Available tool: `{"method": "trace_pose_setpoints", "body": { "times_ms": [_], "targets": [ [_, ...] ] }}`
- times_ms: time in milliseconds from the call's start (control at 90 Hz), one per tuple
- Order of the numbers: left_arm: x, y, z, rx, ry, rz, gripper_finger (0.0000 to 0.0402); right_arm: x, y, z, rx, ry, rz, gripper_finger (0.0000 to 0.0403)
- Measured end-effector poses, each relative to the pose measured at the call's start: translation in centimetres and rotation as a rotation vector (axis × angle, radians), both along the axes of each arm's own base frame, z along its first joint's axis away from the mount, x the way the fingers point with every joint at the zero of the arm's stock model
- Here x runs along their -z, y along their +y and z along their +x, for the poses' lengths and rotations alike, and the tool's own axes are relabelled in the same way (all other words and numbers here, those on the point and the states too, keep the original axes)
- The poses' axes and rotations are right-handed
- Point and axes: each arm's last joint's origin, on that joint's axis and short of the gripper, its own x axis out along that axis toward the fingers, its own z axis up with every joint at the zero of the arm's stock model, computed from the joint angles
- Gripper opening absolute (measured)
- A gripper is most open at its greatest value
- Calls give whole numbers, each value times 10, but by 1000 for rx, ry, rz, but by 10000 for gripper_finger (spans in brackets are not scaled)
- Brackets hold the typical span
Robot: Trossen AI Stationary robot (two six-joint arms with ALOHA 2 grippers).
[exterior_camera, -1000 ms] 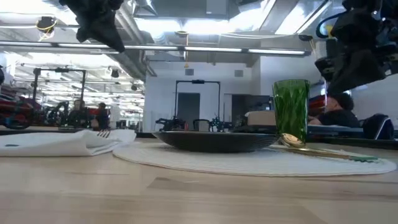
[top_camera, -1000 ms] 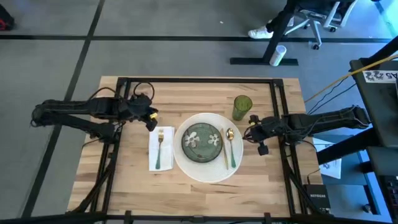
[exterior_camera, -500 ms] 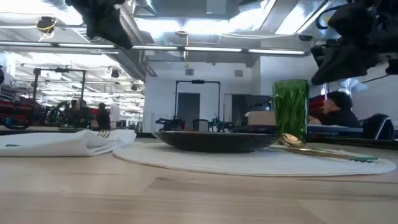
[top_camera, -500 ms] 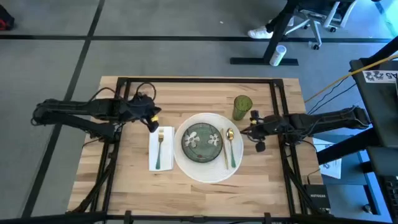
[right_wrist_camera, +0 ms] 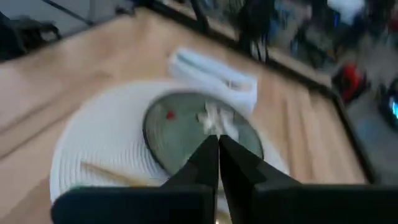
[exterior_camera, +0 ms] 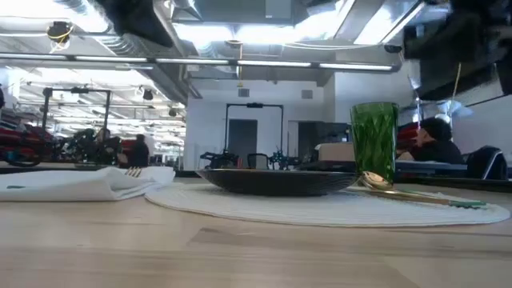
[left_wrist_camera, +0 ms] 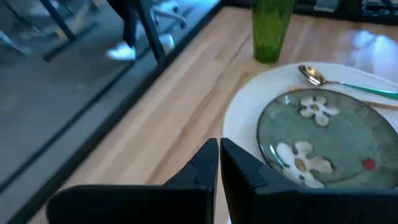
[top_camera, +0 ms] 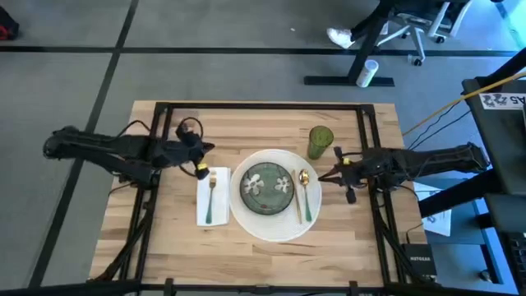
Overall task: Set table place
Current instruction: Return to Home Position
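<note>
Both arms had gone up higher than a moment before, almost out of the low view. The left gripper (left_wrist_camera: 219,146) hung clenched near the napkin (top_camera: 202,205), the right gripper (right_wrist_camera: 218,142) clenched near the spoon (top_camera: 304,178). The plate (top_camera: 275,228), dish (top_camera: 266,186) and green cup (top_camera: 320,141) sat unmoved on the table (top_camera: 271,256).
</note>
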Motion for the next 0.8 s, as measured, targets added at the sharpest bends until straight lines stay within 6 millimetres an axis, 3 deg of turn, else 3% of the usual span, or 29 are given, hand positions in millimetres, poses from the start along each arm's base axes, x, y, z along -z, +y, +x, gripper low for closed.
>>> {"method": "trace_pose_setpoints", "body": {
  "times_ms": [267,356,567,800],
  "targets": [
    [-9,-23,-10,103,-118,-8,0,-10,-2,-20,-7,-106,-44,1],
    [-4,-29,-16,168,-204,10,0,-15,-2,-28,-20,-160,-57,1],
    [38,-32,-39,286,-395,-43,0,-15,-4,-42,-20,-221,-65,1],
    [87,-27,-55,368,-441,-162,0,24,-4,-43,1,-297,-26,1]
  ]
}}
